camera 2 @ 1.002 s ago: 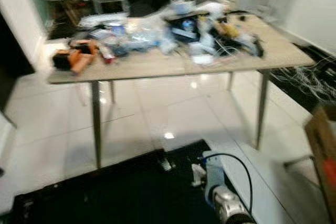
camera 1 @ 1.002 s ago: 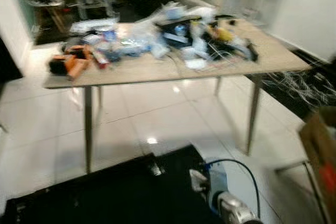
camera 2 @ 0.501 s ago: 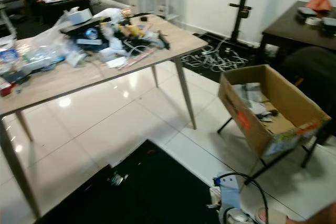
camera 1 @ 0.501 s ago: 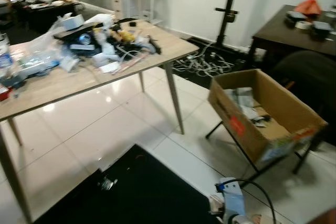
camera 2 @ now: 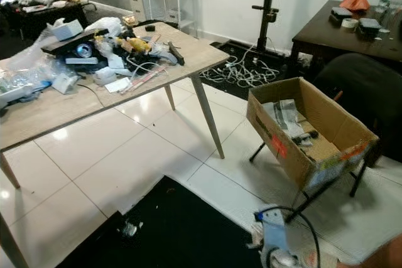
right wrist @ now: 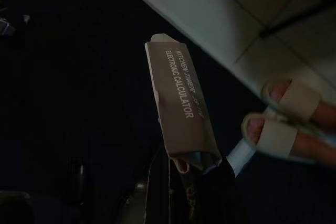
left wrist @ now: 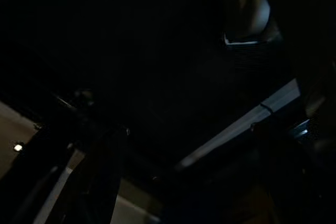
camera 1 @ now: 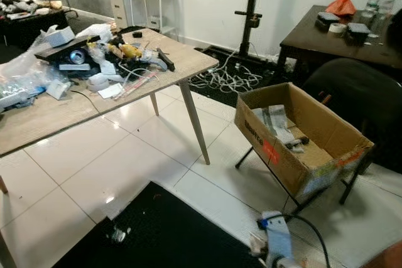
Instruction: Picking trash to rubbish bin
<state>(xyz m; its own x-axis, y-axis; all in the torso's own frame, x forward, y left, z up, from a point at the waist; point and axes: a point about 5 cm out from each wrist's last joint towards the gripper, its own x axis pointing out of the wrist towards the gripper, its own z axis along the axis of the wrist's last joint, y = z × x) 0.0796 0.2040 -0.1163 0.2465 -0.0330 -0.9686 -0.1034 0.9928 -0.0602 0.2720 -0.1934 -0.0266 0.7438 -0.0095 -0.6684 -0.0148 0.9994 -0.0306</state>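
White glossy floor tiles [camera 1: 125,161] and a black mat [camera 2: 182,230] are seen from the head views, with a light wooden tabletop [camera 1: 38,114] on slim legs to the robot's left. A heap of clutter [camera 2: 110,54] is piled on it: plastic bags, cables, a dark device and small packets. To the right, an open cardboard box [camera 1: 301,136] is set tilted on a black folding stand, with a few scraps lying inside it. Behind the box a dark chair [camera 2: 364,92] and a dark side table [camera 1: 326,32] are placed, the latter carrying an orange bag [camera 1: 342,4]. A black light stand [camera 2: 267,10] rises over a tangle of white cables [camera 1: 226,80] near the wall.

Low in the head views, the right arm [camera 1: 276,246] is seen with a black cable, near the mat's edge.

From the right wrist view more is revealed: a slim grey packet [right wrist: 181,114] is pinched by its lower end between the jaws of the right gripper [right wrist: 191,179], which are closed on it. Printed on the packet are the words "KITCHEN TIMER" and "ELECTRONIC CALCULATOR". Beyond it, a person's feet in pale sandals [right wrist: 286,124] are seen on the floor beside the mat.

The left wrist view is very dark; the state of the left jaws cannot be told.
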